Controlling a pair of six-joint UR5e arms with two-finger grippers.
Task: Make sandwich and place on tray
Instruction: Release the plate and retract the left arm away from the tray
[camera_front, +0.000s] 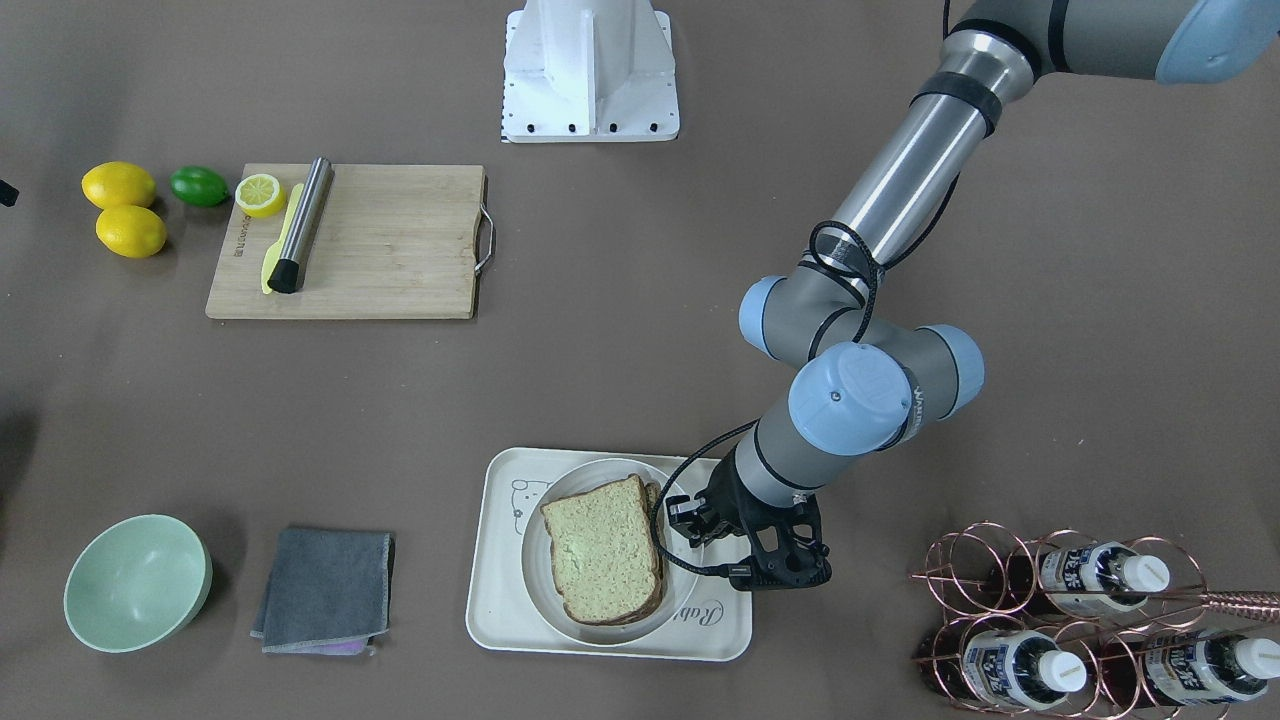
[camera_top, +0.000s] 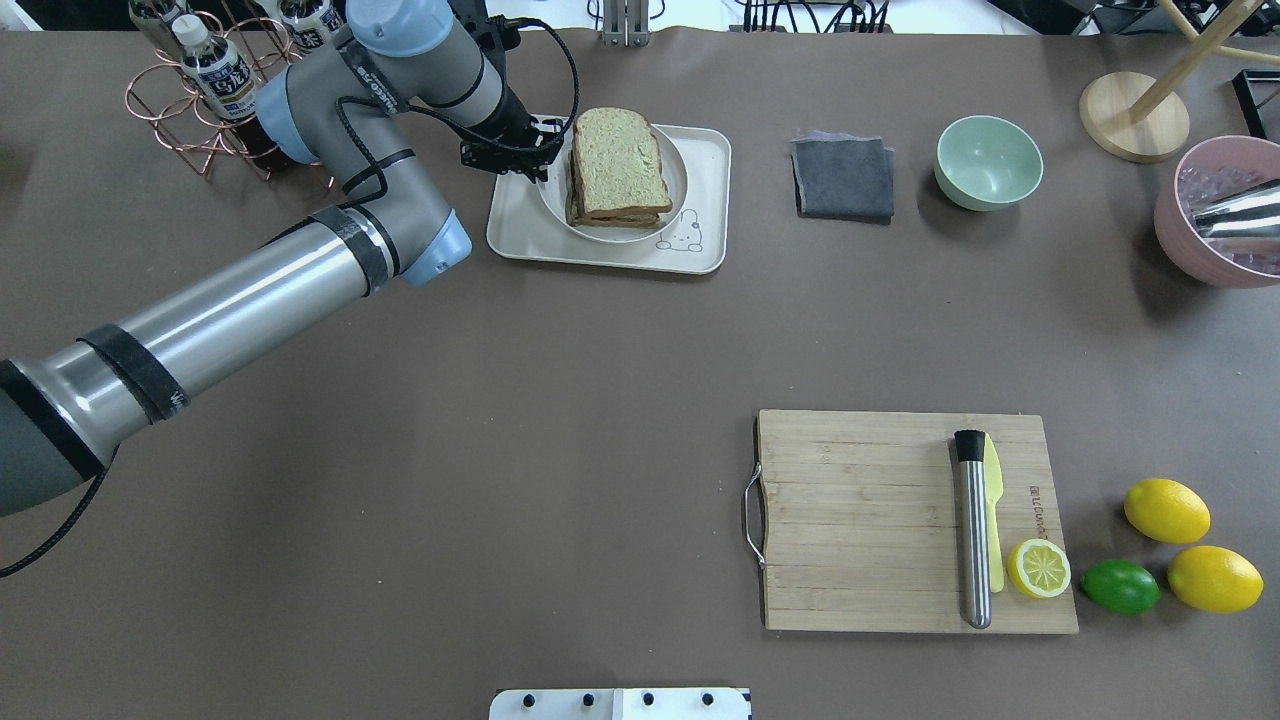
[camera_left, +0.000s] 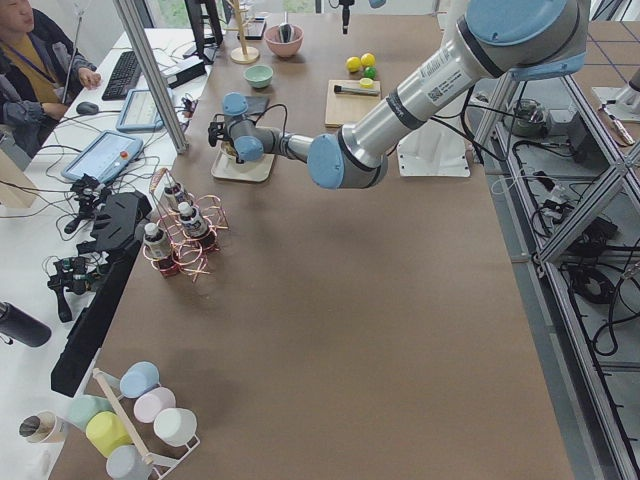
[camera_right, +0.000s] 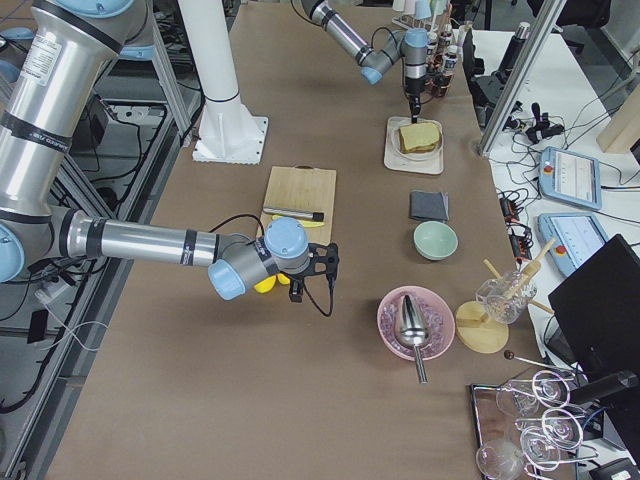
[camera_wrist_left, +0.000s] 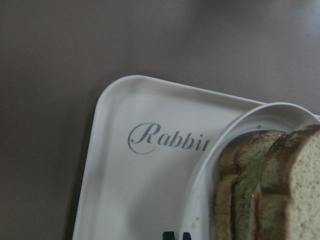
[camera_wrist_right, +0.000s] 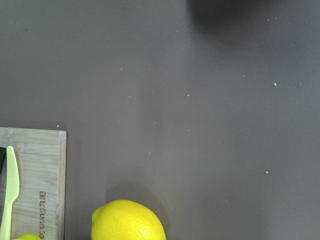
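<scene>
The sandwich (camera_front: 600, 550), two brown-crusted slices stacked, lies on a round white plate (camera_front: 533, 575). The plate rests on the cream tray (camera_front: 500, 600) with the "Rabbit" script. My left gripper (camera_front: 685, 520) is low at the plate's rim, beside the sandwich, its fingertips close together on the rim. The left wrist view shows the tray (camera_wrist_left: 140, 190), the plate rim (camera_wrist_left: 210, 165) and the sandwich's crusts (camera_wrist_left: 280, 190). The egg is hidden. My right gripper (camera_right: 300, 274) hovers by the lemons near the cutting board. It is open.
A wooden cutting board (camera_front: 380, 250) holds a steel rod (camera_front: 300, 225), a yellow-green knife and a half lemon (camera_front: 260, 194). Two lemons (camera_front: 120, 185) and a lime (camera_front: 199, 186) lie beside it. A green bowl (camera_front: 135, 580), a grey cloth (camera_front: 325, 590) and a copper bottle rack (camera_front: 1080, 620) flank the tray.
</scene>
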